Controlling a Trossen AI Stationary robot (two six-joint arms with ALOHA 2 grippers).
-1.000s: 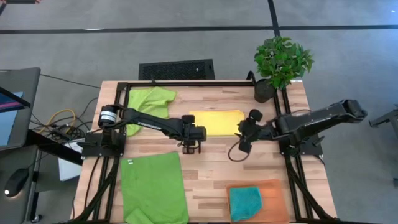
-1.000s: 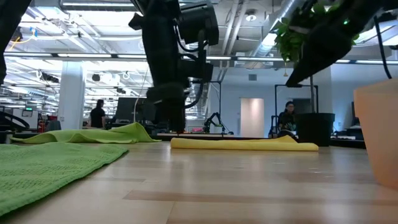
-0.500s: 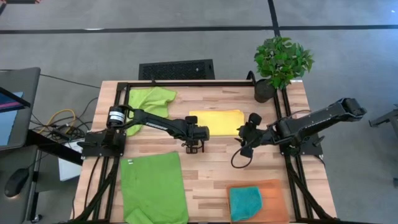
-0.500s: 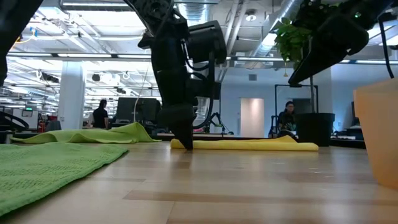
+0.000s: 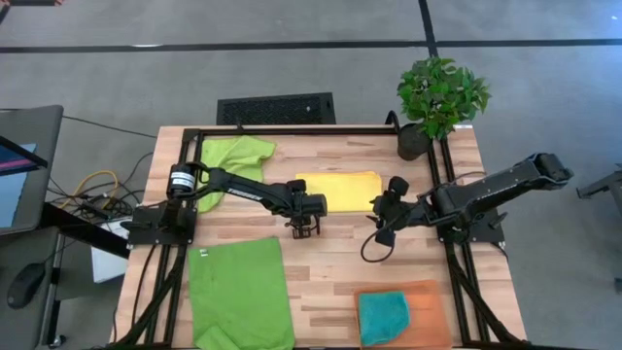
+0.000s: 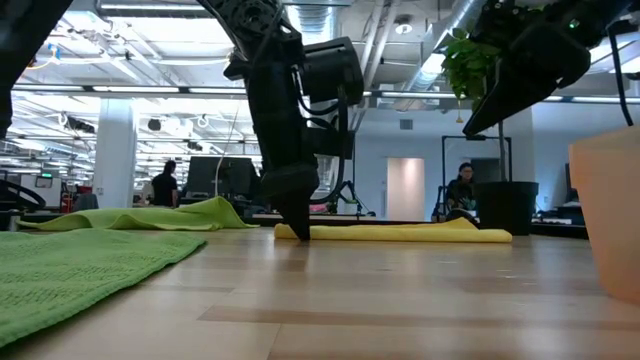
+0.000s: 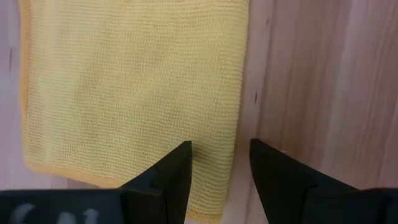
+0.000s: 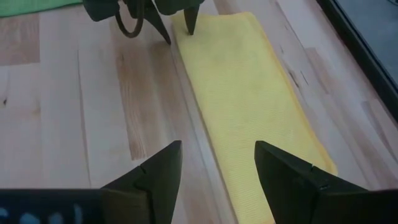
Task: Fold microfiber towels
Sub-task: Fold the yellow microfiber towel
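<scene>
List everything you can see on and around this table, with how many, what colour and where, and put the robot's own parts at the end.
yellow towel: 1, yellow, folded flat at the table's far middle.
lime green towels: 2; one rumpled at the far left corner, one spread flat at the near left.
teal towel: 1, teal, folded, lying in the orange bin.
orange bin: 1, orange, near right corner.
potted plant: 1, green leaves in a dark pot, far right corner.
floor vent: 1, black, beyond the table.
people: 2, far off in the room, one on the left, one on the right.
left end effector: open, straddling the yellow towel's near edge.
right end effector: open, over that towel's right end.
</scene>
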